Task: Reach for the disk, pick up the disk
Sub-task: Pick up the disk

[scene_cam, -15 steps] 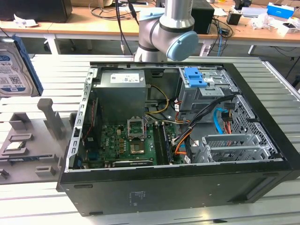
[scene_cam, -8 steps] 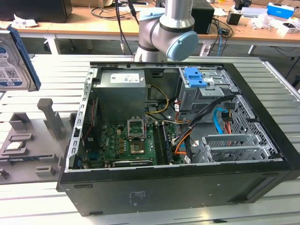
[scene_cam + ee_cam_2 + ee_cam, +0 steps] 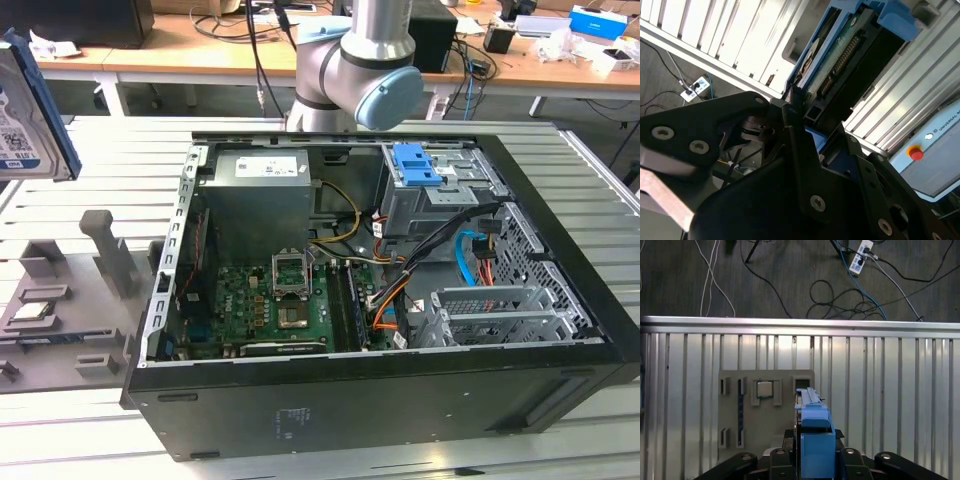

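The disk [image 3: 28, 115] hangs upright in the air at the exterior view's far left, above the grey fixture [image 3: 60, 300]. It is silver with a barcode label and a blue frame. In the first wrist view I look down its blue-framed edge [image 3: 815, 440], with my gripper [image 3: 815, 436] shut on it from both sides, over the fixture [image 3: 735, 405]. In the second wrist view the disk [image 3: 840, 60] shows its green circuit board, and a black finger [image 3: 795, 125] presses against it.
An open computer case [image 3: 560, 360] stands in the middle of the slatted table, with a blue latch piece [image 3: 415, 165] on its drive cage. A small square chip [image 3: 764, 389] sits in the fixture. The table edge [image 3: 800, 322] and floor cables [image 3: 840, 290] lie beyond.
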`<move>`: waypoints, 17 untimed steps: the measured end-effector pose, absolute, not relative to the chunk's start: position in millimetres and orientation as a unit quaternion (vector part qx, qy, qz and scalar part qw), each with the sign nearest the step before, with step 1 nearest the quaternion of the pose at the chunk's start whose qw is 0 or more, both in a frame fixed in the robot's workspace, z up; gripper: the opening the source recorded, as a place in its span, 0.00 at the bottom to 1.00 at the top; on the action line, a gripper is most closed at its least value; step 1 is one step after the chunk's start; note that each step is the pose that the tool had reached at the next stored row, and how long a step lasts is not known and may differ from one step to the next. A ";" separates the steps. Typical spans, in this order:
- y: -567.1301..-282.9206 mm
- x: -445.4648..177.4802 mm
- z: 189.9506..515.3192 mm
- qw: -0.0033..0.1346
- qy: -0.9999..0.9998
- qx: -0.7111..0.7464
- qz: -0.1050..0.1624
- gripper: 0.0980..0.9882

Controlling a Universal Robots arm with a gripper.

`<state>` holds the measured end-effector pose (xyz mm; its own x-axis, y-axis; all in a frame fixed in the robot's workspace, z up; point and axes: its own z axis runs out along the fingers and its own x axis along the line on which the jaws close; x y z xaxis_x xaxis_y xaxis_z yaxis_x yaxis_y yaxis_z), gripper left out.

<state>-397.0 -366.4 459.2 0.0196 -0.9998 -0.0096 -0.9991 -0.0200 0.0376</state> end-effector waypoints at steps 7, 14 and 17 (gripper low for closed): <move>-366.3 -396.7 474.8 0.010 -0.700 0.714 -0.017 0.30; -366.3 -396.4 490.0 0.010 -0.700 0.714 -0.017 0.30; -366.3 -396.3 495.6 0.010 -0.700 0.714 -0.017 0.30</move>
<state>-396.3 -366.3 495.6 0.0196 -0.9998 -0.0096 -0.9991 -0.0199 0.0376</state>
